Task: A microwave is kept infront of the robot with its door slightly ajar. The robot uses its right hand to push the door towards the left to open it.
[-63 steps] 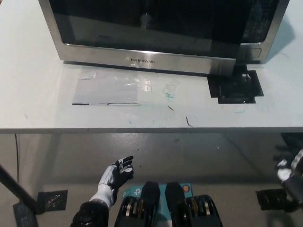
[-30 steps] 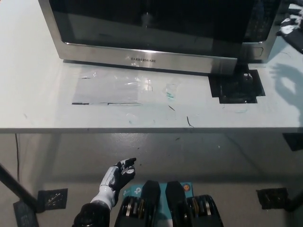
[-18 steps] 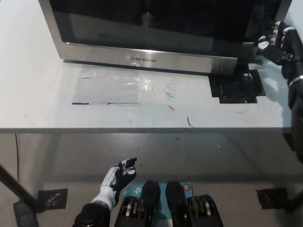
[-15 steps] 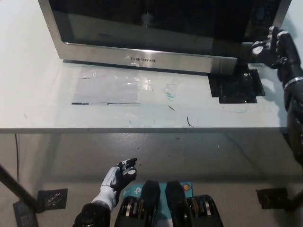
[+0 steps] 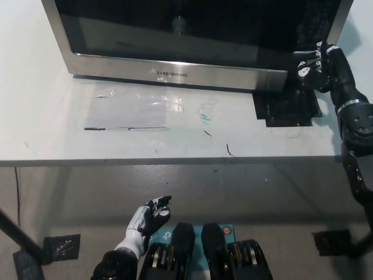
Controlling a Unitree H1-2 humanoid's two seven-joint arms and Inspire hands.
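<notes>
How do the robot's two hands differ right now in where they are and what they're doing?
The right hand is level with the white table top, at the right edge of the microwave door; the left hand hangs low, below the table edge, near nothing. The right hand's fingers curl toward the door; the left hand's fingers are loosely apart. The right hand looks black, the left white and black. Neither holds anything.

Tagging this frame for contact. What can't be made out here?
- Head view: microwave top cut off by the picture's upper edge.
- Right hand meets the door's right edge against dark glass; actual contact unclear.
</notes>
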